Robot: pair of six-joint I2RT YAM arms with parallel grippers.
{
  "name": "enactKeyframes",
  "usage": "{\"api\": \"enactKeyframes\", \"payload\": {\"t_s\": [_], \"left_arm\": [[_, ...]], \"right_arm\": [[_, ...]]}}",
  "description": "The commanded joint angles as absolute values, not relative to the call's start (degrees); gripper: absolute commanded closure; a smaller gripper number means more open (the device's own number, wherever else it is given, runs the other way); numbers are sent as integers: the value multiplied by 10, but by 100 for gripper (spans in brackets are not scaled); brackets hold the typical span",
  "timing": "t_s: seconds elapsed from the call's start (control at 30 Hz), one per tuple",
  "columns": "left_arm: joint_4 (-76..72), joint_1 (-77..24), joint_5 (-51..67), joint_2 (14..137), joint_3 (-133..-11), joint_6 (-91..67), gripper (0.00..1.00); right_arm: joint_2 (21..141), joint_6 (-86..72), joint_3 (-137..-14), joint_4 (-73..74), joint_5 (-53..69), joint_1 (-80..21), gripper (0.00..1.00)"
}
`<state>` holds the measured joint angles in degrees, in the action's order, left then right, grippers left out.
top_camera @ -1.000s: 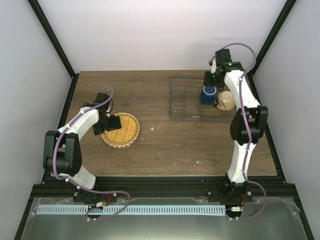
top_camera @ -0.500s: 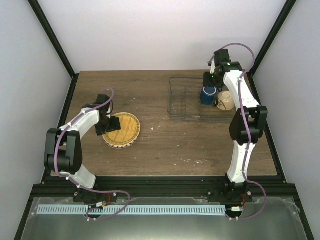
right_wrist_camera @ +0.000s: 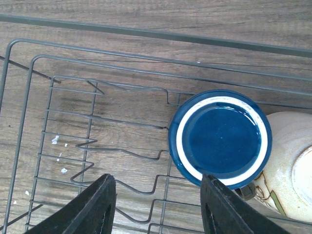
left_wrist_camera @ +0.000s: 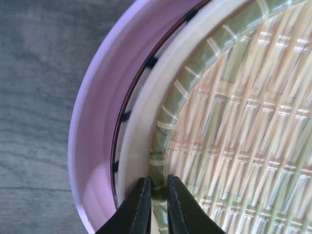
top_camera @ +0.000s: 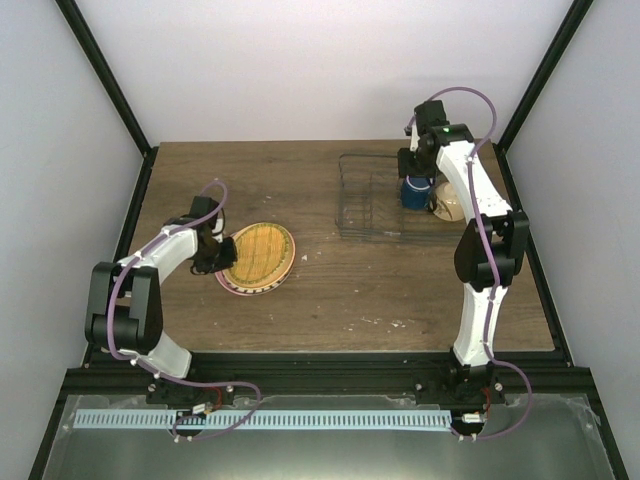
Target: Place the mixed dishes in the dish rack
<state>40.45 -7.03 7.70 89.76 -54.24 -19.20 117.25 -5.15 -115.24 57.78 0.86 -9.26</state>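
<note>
Two arms: L arm at the plate stack on the table [top_camera: 400,290], R arm over the dish rack [top_camera: 352,198].
L gripper [left_wrist_camera: 157,187]: clenched. Fingers nearly meet, pinching the rim of the yellow grid plate [left_wrist_camera: 243,136], one finger on each side of the rim.
Yellow grid plate: top of stack, gripped at its left edge per top view.
White striped plate [left_wrist_camera: 134,141]: directly under the yellow one. Only a crescent of rim w/ black stripes shows.
Pink plate [left_wrist_camera: 92,136]: bottom of stack, on the table. A broad band of rim is exposed beside the other two.
Stack position: left of table centre, well apart from the rack.
R gripper [right_wrist_camera: 156,183]: released. Jaws stand wide apart w/ only rack wire and table btwn them. Nothing held.
Dish rack: dark wire basket, rear right of table. Inner dividers visible in its left section.
Blue mug [right_wrist_camera: 219,136]: inside rack, right section, seen end-on. Cannot tell whether mouth-up or inverted. In wrist view the R finger tip overlaps its near edge.
Cream bowl [right_wrist_camera: 292,165]: inside rack, just beside the mug on its right. Contact btwn them cannot be told.
</note>
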Motion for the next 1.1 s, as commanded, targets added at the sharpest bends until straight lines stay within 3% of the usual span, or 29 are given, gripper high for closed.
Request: {"api": "enactKeyframes", "payload": {"t_s": [0.0,0.27,0.57,0.73,0.93,1.07], "left_arm": [[422,-71,81,878,-519,-188,91],[441,-55,80,827,-505,-185,96],[443,-52,81,822,-513,-185,97],[446,-52,74,827,-524,-181,95],[447,-52,67,832,-530,-181,70],[440,-51,65,836,-528,-179,66]], "right_arm": [[1171,-45,-1178,590,-8,-105,51],[1172,-44,-1178,593,-5,-116,51],[1146,-32,-1176,580,118,-157,50],[1145,-29,-1184,586,114,-205,50],[1148,-29,-1183,587,98,-219,50],[1147,-25,-1182,586,88,-220,50]]}}
